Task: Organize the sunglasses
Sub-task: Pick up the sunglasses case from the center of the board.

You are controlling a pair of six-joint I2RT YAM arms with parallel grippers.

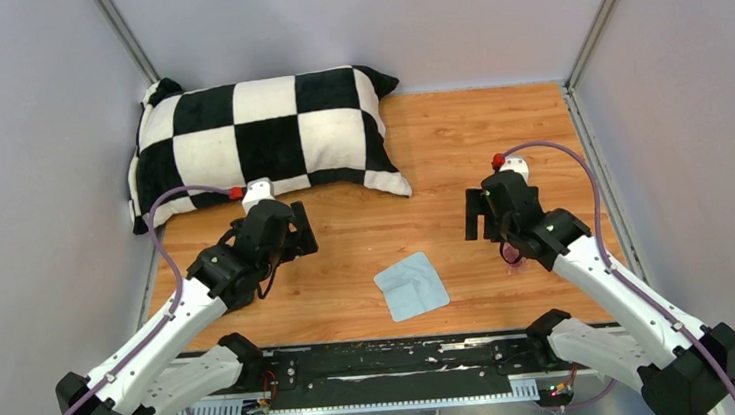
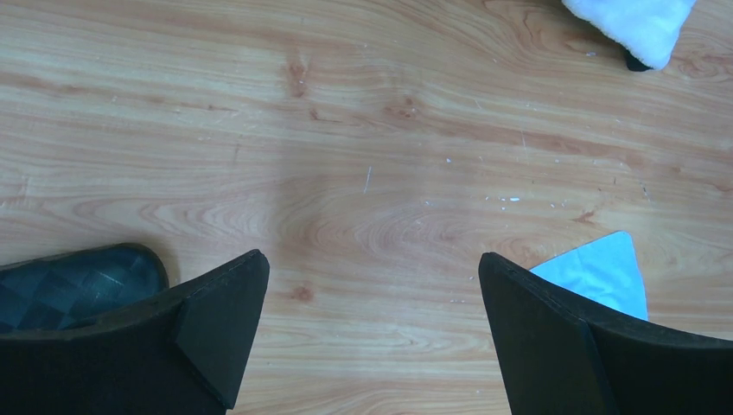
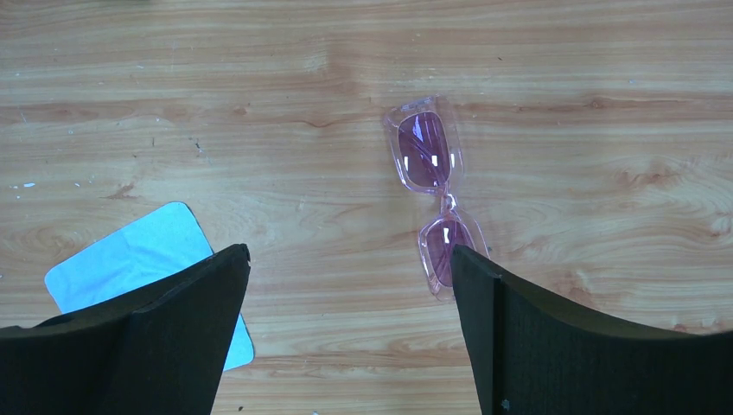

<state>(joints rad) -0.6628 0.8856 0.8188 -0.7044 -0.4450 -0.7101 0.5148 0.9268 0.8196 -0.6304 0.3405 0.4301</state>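
Two grippers hang over the table (image 1: 458,139), and neither holds anything. We see the left gripper (image 2: 370,259) spread wide over bare wood. The right gripper (image 3: 350,252) is just as wide and equally empty.

The sunglasses (image 3: 436,194) lie flat on the table, lenses up. They are not midway between the right fingers but off to one side. In the right wrist view the nearer lens sits just beside the tip of the finger on the right of the frame. The cloth (image 3: 130,259) lies on the other side, partly behind the opposite finger.

We judge the step in hand to be the reach for the sunglasses. To do it well, we would slide the right gripper sideways until the bridge sits midway between the fingers. Then we would lower it straight down and close gently across the frame. The frame looks thin and slick, so a grip on one lens alone could twist or skid it.

Counted: one pair of sunglasses, one cloth and one pillow (image 1: 257,137). One dark thing (image 2: 78,281) sits beside the left finger; we cannot tell what it is.
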